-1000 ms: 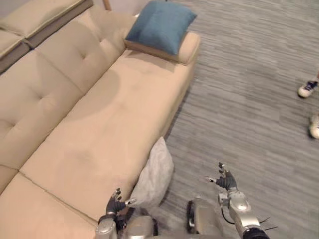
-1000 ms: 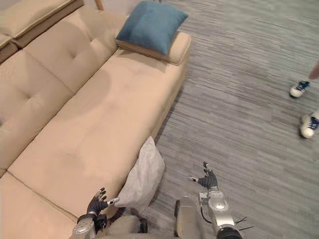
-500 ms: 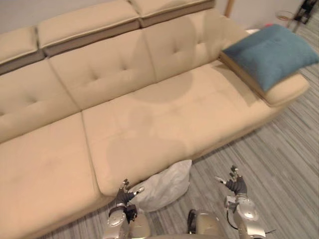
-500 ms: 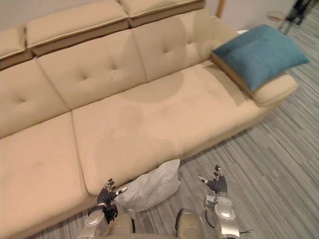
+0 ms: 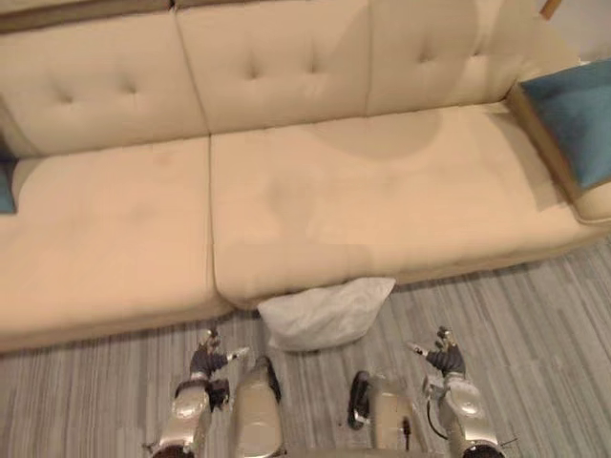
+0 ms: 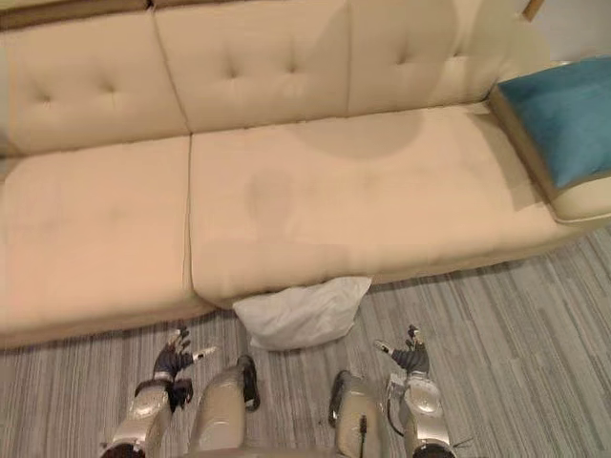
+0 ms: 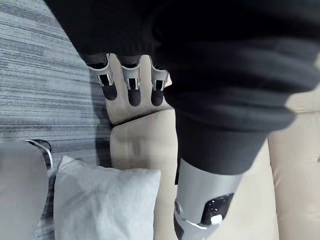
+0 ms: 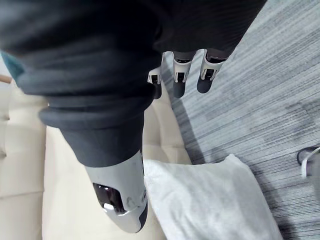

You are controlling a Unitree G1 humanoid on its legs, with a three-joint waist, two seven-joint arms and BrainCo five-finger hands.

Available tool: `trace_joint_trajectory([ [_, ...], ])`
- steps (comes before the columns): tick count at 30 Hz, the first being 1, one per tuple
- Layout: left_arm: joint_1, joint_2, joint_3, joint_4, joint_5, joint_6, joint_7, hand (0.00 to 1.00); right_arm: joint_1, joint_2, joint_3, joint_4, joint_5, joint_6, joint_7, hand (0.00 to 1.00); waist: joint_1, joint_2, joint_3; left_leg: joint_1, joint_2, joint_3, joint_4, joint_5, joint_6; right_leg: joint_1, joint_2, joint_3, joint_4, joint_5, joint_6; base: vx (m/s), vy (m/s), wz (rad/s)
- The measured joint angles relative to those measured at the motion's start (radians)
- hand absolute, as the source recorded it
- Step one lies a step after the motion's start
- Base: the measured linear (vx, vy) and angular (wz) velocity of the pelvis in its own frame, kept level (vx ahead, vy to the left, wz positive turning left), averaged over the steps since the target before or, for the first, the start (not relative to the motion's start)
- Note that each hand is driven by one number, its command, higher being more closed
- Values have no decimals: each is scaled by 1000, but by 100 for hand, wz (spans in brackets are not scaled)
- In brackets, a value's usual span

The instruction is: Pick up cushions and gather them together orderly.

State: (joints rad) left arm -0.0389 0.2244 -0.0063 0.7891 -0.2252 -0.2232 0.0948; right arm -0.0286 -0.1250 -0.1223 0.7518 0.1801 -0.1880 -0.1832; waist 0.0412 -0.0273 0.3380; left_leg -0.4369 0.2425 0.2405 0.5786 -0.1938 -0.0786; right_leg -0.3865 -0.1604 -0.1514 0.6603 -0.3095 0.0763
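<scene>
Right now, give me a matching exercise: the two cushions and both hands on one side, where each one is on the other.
1. white cushion
2. blue cushion
3. left hand
4. right hand

A. on the sofa armrest, at the robot's right end
B. open, over the floor, right of the white cushion
C. on the floor, against the sofa's front
D. open, over the floor, left of the white cushion

Pairs: 1-C, 2-A, 3-D, 4-B.

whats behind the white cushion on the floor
The sofa front: the white cushion lies on the floor against it. The stretch of sofa base behind the cushion is covered, so anything tucked there cannot be seen.
</scene>
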Motion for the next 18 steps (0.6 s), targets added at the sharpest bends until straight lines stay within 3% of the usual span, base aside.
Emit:
trace_joint_trajectory([
  [2,-34,6,3,-14,-1,-5,3,0,-44,-10,0,9,-11,-1,-22,0,0,3,20,-85,19,9,90,-4,13,-83,5,15,13,0,0,-243,48,9],
  [3,-48,4,9,-17,-1,-7,5,0,-72,-24,1,9,-15,-1,-31,0,4,22,32,-106,37,7,104,-33,29,-126,23,19,42,1,1,-233,67,-4],
  [5,-104,14,22,-16,-8,-8,16,0,-128,-30,1,11,-21,0,-37,0,1,7,71,-184,35,3,148,-37,32,-204,22,43,91,7,4,-185,25,8],
  [12,-401,-18,80,-15,-54,-17,56,0,-460,-70,81,19,-62,1,-81,0,2,11,190,-535,38,-41,297,-8,66,-548,35,82,259,42,-16,-113,-7,7],
  [18,-657,-94,75,-22,-88,-21,110,0,-756,-77,112,24,-65,1,-153,0,-3,15,214,-800,42,-80,420,2,79,-814,34,87,411,25,-29,-32,-56,1],
])
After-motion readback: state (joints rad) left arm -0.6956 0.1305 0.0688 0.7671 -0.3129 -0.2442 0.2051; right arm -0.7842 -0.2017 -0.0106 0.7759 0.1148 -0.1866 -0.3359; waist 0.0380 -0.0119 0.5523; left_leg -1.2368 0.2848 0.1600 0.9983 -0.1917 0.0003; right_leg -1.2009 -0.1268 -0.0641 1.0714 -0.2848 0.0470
